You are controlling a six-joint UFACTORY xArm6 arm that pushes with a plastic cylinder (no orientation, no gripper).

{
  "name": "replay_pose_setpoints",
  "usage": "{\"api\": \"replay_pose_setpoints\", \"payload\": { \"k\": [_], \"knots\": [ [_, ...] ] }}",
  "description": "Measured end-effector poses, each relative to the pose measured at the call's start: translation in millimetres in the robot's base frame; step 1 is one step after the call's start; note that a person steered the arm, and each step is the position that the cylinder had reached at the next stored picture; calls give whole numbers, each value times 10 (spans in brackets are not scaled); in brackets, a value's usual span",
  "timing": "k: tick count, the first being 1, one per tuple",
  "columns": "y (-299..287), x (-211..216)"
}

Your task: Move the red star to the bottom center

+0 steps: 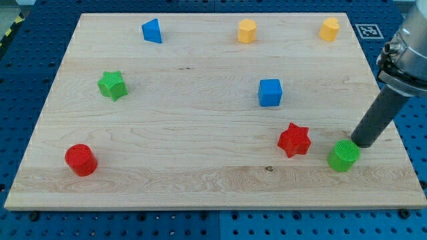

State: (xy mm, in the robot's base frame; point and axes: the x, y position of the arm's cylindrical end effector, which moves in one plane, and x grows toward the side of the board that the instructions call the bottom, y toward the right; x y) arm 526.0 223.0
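My tip (362, 144): touched the green cylinder (343, 155) from upper right.
Red star (294, 140): just left of it.
Claw: none fitted, only a rod.

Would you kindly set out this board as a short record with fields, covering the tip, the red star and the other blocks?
tip: my tip is at the view's right, just above-right of the green cylinder, seemingly touching it
target: red star, lower right of centre, left of the green cylinder, apart from it
goal status: not yet at bottom centre
nearest above target: blue cube
view's top: blue wedge, two yellow blocks
view's left: green star, red cylinder
surface: wooden board
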Motion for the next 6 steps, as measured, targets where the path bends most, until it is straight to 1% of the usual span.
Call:
{"api": "replay_pose_setpoints", "payload": {
  "k": [2,3,4,6],
  "knots": [
    [-308,-74],
    [-630,57],
    [-1031,69],
    [-1264,-299]
  ]
}}
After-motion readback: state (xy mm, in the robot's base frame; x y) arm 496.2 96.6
